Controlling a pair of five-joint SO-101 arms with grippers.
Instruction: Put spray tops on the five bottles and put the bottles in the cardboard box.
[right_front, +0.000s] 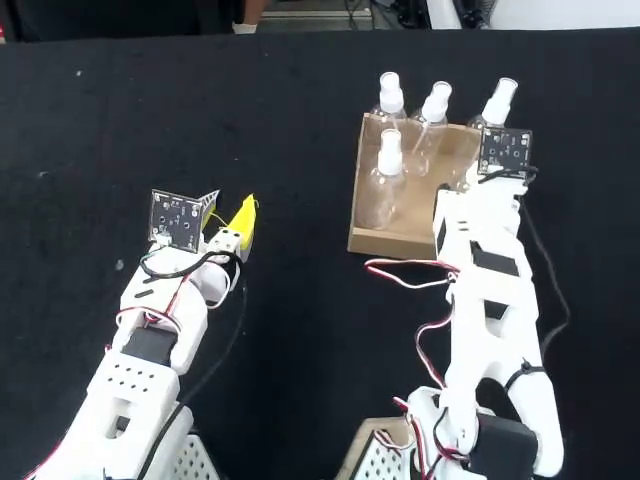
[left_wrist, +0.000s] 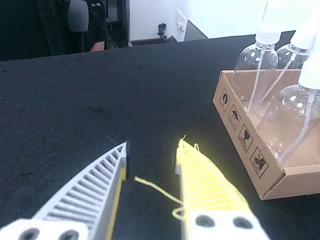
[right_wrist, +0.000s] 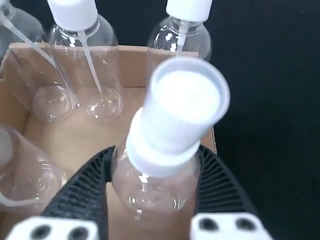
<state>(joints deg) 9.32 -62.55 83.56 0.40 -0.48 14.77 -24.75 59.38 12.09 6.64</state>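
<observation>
The cardboard box (right_front: 385, 242) sits at the back right of the black table. Three clear bottles with white spray tops stand in it (right_front: 388, 165) (right_front: 390, 98) (right_front: 436, 102). Another bottle (right_front: 499, 102) is at its far right corner; whether it is inside the wall I cannot tell. My right gripper (right_wrist: 157, 155) is opening around one more capped bottle (right_wrist: 182, 107), standing on the box floor (right_wrist: 80, 135) near its right wall. My left gripper (left_wrist: 152, 147) stands open and empty over bare table, left of the box (left_wrist: 245, 140).
The table (right_front: 280, 120) spreads wide and black to the left of and in front of the box. A loose yellow thread (left_wrist: 155, 189) hangs from the left gripper's yellow finger. Both arm bases (right_front: 380, 455) stand at the near edge.
</observation>
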